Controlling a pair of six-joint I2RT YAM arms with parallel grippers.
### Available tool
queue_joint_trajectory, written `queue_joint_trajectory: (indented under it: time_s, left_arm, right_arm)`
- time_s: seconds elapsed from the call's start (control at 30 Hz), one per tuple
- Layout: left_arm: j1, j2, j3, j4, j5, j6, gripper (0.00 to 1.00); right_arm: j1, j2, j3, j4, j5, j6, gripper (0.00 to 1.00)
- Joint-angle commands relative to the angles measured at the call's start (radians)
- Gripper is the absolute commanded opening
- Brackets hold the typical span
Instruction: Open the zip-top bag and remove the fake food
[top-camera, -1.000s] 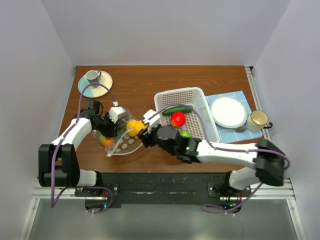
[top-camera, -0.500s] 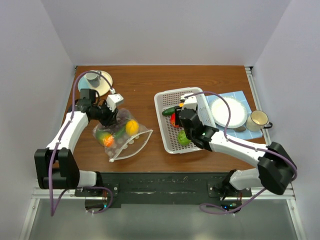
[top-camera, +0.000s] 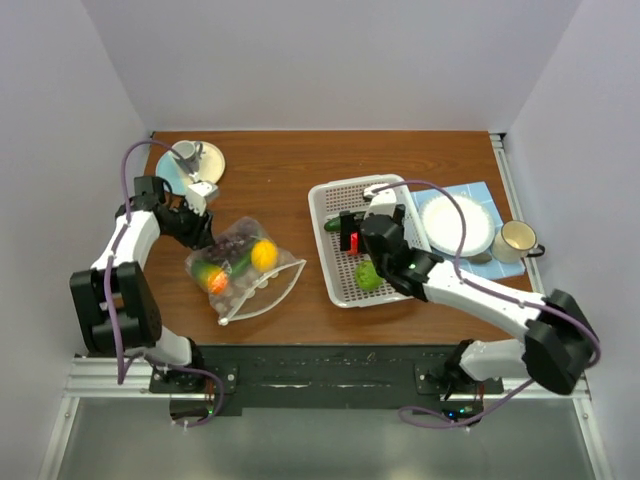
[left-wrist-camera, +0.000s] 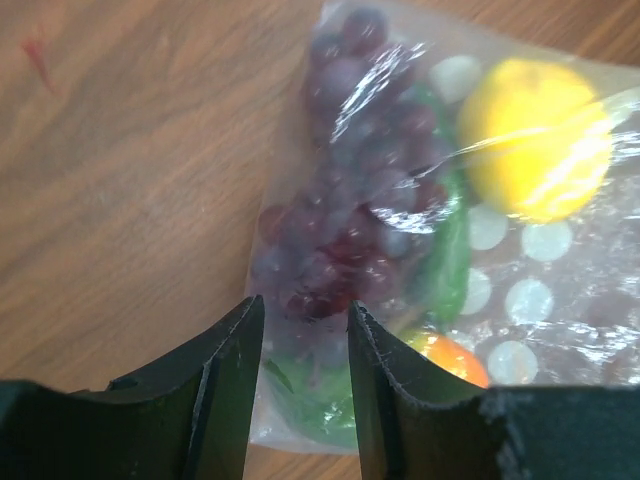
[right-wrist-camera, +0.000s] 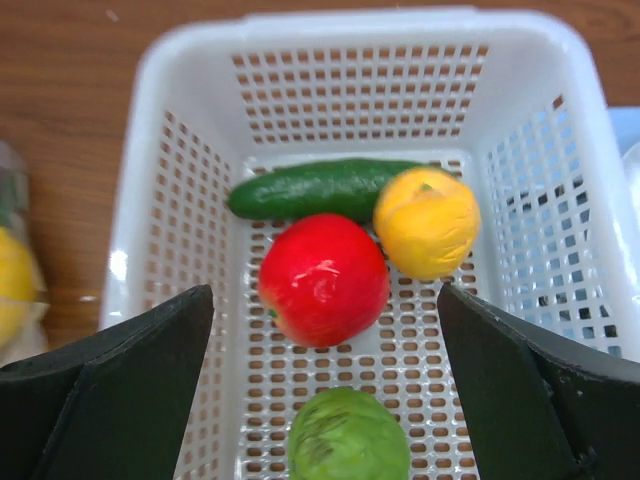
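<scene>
My right claw (right-wrist-camera: 322, 292) hangs spread wide and empty over the basket (right-wrist-camera: 350, 25), where the orange (right-wrist-camera: 427, 220) lies beside the cucumber (right-wrist-camera: 320, 188); my left claw (left-wrist-camera: 302, 310), jaws slightly apart and gripping nothing, waits at the zip-top bag (left-wrist-camera: 540, 300) on the table (top-camera: 300, 170), placed, I reckon, to steady it for the lemon (left-wrist-camera: 535, 135)

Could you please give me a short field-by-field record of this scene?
in basket: cucumber, red fruit, orange, green fruit
in zip-top bag: grapes, lemon, green piece
right gripper: open, above the basket
left gripper: open, at the bag's corner
</scene>
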Motion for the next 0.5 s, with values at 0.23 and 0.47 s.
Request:
queue_joint_trajectory:
  time_s: [0.23,0.47]
  left_arm:
    - [0.018,0.109,0.028,0.122,0.031,-0.023,0.39]
    - [0.015,0.138,0.005,0.162,0.027,-0.033,0.34]
  right_arm:
    - [0.280,-0.144,-0.017,0.079,-0.123,-0.133,0.98]
    - [0.459,0.067,0.045,0.165,-0.194,-0.179,0.91]
